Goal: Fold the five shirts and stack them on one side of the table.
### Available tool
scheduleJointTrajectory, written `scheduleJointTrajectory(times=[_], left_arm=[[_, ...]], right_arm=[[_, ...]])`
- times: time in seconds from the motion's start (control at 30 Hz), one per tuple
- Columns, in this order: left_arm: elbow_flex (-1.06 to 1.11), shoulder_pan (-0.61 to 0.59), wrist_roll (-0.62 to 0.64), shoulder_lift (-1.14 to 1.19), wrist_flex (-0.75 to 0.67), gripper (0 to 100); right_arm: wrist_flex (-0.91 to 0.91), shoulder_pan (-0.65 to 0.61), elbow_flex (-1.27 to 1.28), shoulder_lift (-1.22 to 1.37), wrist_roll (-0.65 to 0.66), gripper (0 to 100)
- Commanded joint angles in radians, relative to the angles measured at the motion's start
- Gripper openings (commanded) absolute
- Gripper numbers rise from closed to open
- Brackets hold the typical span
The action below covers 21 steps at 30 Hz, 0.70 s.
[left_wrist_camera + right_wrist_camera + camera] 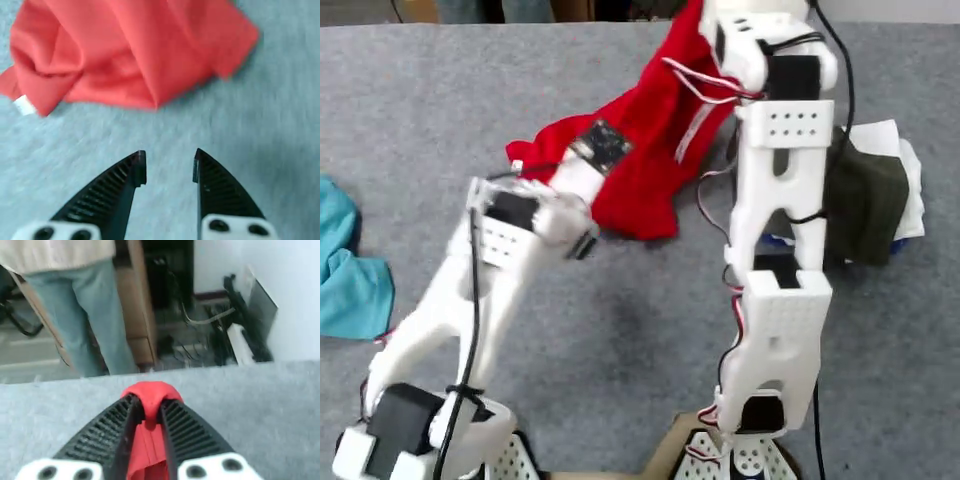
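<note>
Pinching a bunched fold of the red shirt (640, 185) in the right gripper (148, 402), over the far side of the table (620, 330); rest crumpled mid-table; left gripper (169, 162) spread just short of the loose hem; likely soft, light, floppy; best taken at a corner.

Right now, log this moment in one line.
left tool: open, over table beside red shirt | right tool: shut on red shirt, far edge | dark green shirt: folded, right side | teal shirt: crumpled, left edge
</note>
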Motion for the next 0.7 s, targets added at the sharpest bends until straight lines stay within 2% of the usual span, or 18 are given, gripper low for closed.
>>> scheduleJointTrajectory(times=[0.0,0.1,0.17,0.23,0.33,0.4,0.57,0.67], left_arm=[[0.005,0.024,0.189,0.077,-0.196,20],[-0.088,0.03,0.331,0.221,-0.218,27],[-0.168,0.042,0.405,0.316,-0.207,28],[-0.251,0.058,0.417,0.387,-0.147,29],[-0.364,0.087,0.423,0.399,0.015,29],[-0.409,0.108,0.427,0.399,0.061,29],[-0.452,0.133,0.539,0.414,0.023,29],[-0.443,0.133,0.557,0.456,-0.021,29]], right_arm=[[0.081,0.006,-0.076,-0.012,-0.008,1.3],[0.094,0.006,-0.093,0.01,-0.005,1.3],[0.08,0.025,-0.099,0.038,-0.005,1.3],[0.071,0.048,-0.104,0.068,-0.005,1.3],[0.031,0.08,-0.122,0.102,-0.005,1.3],[0.031,0.098,-0.145,0.116,-0.005,1.3],[0.025,0.133,-0.159,0.124,-0.009,1.3],[0.025,0.137,-0.159,0.125,-0.011,1.3]])
